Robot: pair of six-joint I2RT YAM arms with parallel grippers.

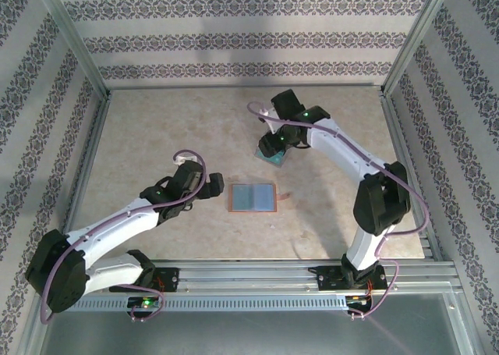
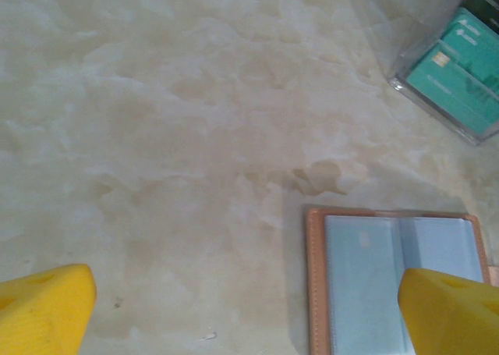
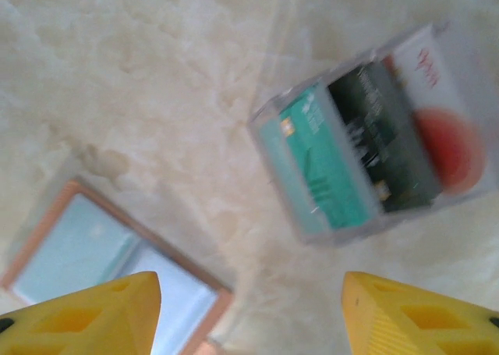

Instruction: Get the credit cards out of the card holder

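**Open card holder at mid-table, cards lying apart from it**

The table (image 1: 156, 136) has a pale beige, marbled top with faint cloudy stains. It sits in a booth whose walls (image 1: 234, 35) carry pale wallpaper with dark ornamental bands. Aluminium posts (image 1: 74, 39) rise at the corners, and a metal rail (image 1: 249, 273) along the near edge bears both arm bases.

The card holder (image 1: 252, 197) lies open and flat near the middle of the table. Its grey-blue pockets face up inside a brown leather border, and a small brown tab (image 1: 285, 195) sticks out on its right.

The credit cards (image 1: 273, 157) are in a clear plastic case on the bare table, beyond the holder and apart from it. The right wrist view shows teal, dark and white-and-red faces inside the clear case.

The right hand (image 3: 249, 312) hangs over the case, released, its yellow fingers (image 3: 86, 316) spread with nothing between them. The left hand (image 2: 245, 316) hovers just left of the holder, also released and holding nothing.
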